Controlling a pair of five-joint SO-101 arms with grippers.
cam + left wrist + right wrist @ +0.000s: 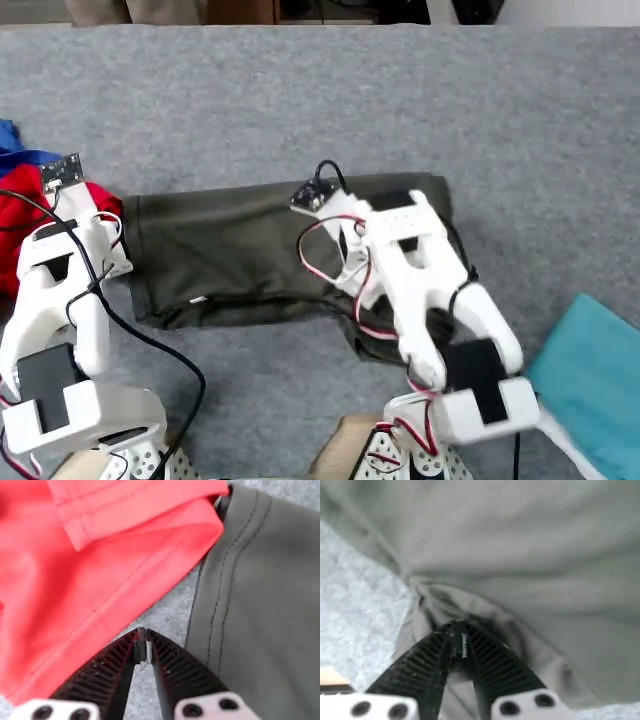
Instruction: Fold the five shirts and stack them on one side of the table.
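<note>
So the olive shirt (230, 250) was lying spread out roughly in the middle of the table (400, 90), long side running left to right. Its far edge looked pretty straight, but the near edge was rumpled and bunched up towards the right, under the right arm (430, 290).

The right jaws were closed on a pinch of that olive fabric, and in the right wrist view you could see the cloth puckering into the tips, with a bit of grey table showing off to one side.

The left arm (50, 300) sat over at the near left. The left jaws were shut with nothing in them, tips over the thin strip of table between the red shirt (75, 580) and the stitched left edge of the olive one. Those two shirts were really close there, and in the left wrist view a folded red hem came right up to the olive edge.

Other stuff around:
- the red shirt was heaped at the left edge of the table, with a bit of blue shirt (10, 135) just beyond it
- a teal shirt (590, 370) sat at the near right, well apart from the olive one
- a black cable (150, 345) looped from the left arm across the table just near of the olive shirt's left corner

Room-wise, a wide band of grey table ran beyond the shirt's far edge, and another stretch lay between its right edge and the teal shirt
</note>
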